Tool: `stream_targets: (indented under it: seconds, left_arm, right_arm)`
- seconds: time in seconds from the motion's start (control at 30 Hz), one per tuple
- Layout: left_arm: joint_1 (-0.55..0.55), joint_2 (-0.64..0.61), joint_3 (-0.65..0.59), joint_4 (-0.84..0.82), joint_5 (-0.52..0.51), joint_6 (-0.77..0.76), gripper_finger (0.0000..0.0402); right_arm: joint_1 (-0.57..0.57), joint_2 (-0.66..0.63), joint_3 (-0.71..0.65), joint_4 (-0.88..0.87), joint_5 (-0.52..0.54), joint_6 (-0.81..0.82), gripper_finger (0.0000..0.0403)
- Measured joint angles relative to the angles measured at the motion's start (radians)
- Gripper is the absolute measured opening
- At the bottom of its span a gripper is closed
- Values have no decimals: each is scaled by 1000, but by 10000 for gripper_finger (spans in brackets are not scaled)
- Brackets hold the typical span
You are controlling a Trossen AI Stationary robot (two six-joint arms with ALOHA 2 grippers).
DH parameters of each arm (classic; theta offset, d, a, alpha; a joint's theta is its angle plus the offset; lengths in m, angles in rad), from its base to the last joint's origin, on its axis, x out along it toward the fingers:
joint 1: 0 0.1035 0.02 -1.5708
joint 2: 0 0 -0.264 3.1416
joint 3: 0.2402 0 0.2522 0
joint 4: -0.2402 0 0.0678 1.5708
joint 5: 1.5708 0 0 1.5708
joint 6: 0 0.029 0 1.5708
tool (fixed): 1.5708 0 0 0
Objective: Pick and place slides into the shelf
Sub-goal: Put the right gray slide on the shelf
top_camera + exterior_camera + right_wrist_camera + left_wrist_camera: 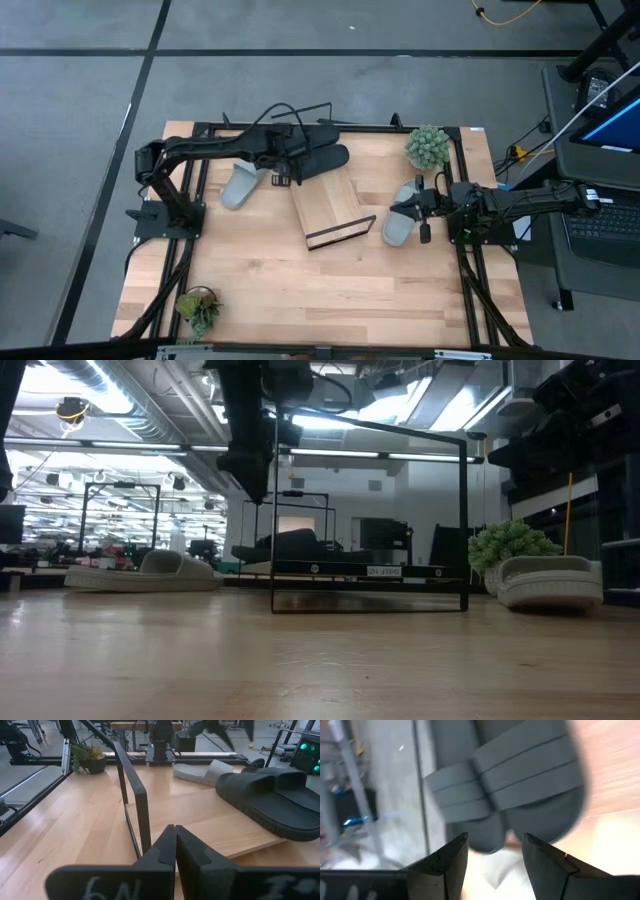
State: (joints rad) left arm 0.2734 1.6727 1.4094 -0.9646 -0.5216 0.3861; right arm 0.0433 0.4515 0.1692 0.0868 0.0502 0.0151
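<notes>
Pale wood tabletop (330,285) on a black frame, grey floor w/ dark tape lines around it, desk w/ laptop at one side; low view looks into a big lit workshop. Shelf (328,208) sits mid-table w/ two black slides (318,160) side by side at its far end, one grey slide (240,184) on the table beside it, another grey slide (402,222) by the right gripper (415,205), fingers pressed together, empty. Left gripper (293,160) hovers over the black pair, fingers partly open, holding nothing; in its wrist view the slides are blurred, cut off at the frame edge.
</notes>
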Motion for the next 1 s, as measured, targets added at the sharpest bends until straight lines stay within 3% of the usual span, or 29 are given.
stream_targets:
  seconds: [0.23, 0.5, 0.83, 1.0]
  left_arm:
    - [-86, -61, 0, 11, 79, -34, 176]
    - [-197, -179, -8, 18, 171, -255, 176]
    - [-367, -263, -228, 221, 169, -350, 176]
    - [-438, -301, -328, 309, 118, -429, 176]
  right_arm:
    - [0, 0, 0, 0, 0, 0, 7]
    - [0, 0, 0, -1, 0, -22, 7]
    - [0, 0, 0, -9, -1, -21, 7]
    - [0, 0, 0, -14, 0, 6, 7]
